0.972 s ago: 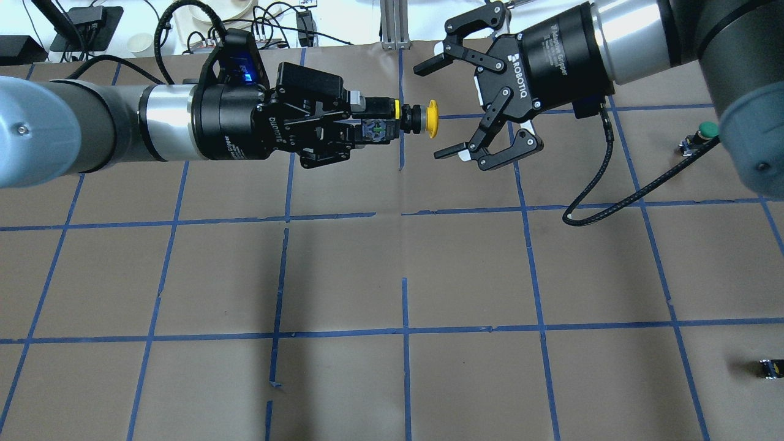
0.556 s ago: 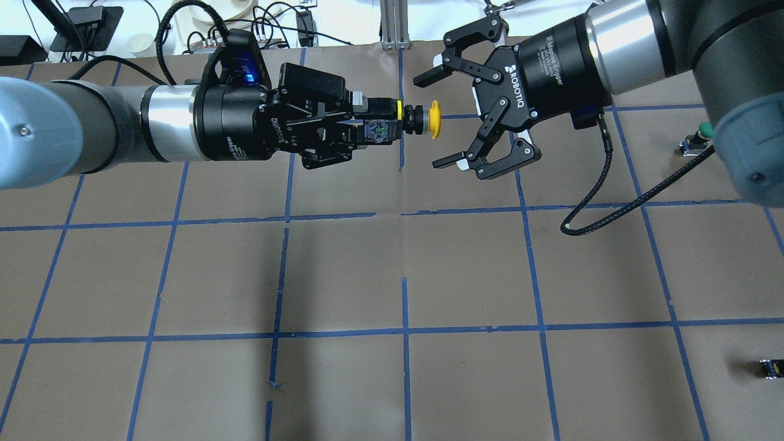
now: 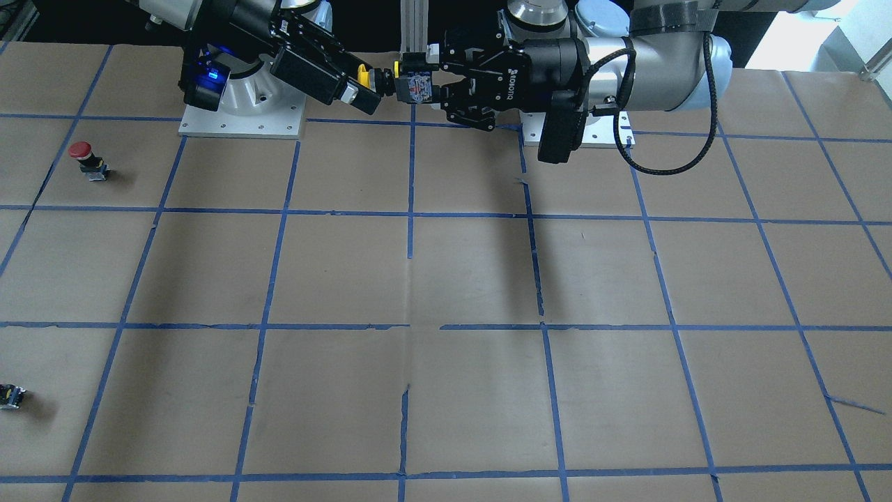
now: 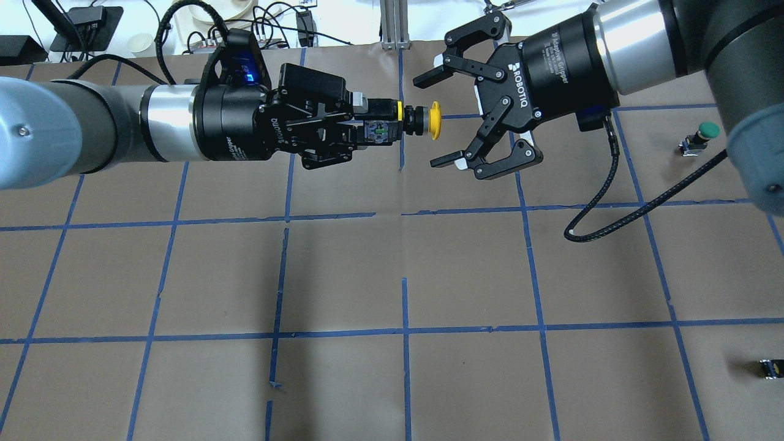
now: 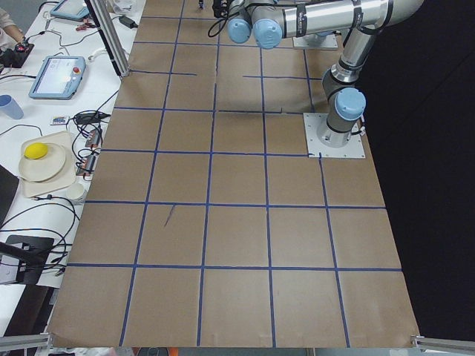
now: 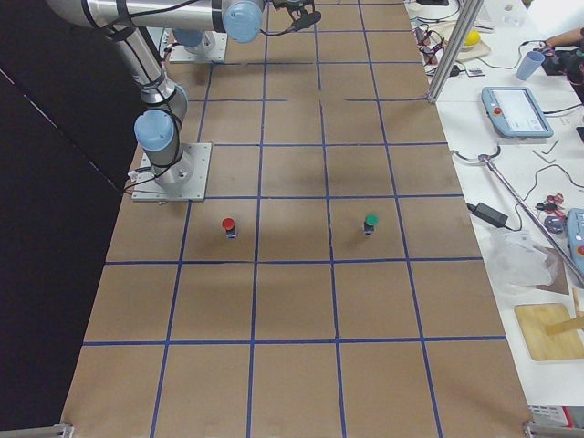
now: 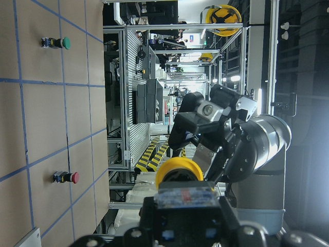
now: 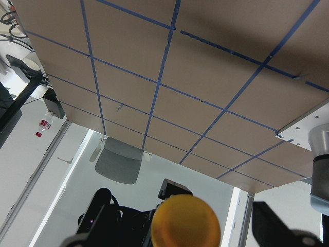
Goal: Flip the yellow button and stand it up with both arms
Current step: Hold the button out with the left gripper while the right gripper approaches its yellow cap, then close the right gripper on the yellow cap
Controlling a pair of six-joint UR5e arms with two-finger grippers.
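Note:
The yellow button [image 4: 433, 120] is held in the air, lying level, cap pointing towards the right arm. My left gripper [image 4: 375, 127] is shut on its black-and-grey body. It also shows in the front view [image 3: 417, 87]. My right gripper [image 4: 429, 122] is open, its fingertips [image 4: 422, 79] flanking the yellow cap without touching it. The cap shows in the front view [image 3: 362, 73], the left wrist view [image 7: 180, 170] and, close up, the right wrist view [image 8: 185, 222].
A red-capped button [image 3: 81, 155] and a green-capped button [image 4: 704, 131] stand on the brown paper on the robot's right side. Blue tape lines grid the table [image 4: 404, 275].
My right gripper has shifted slightly towards the yellow cap, still open. My left gripper and the button have stayed in place.

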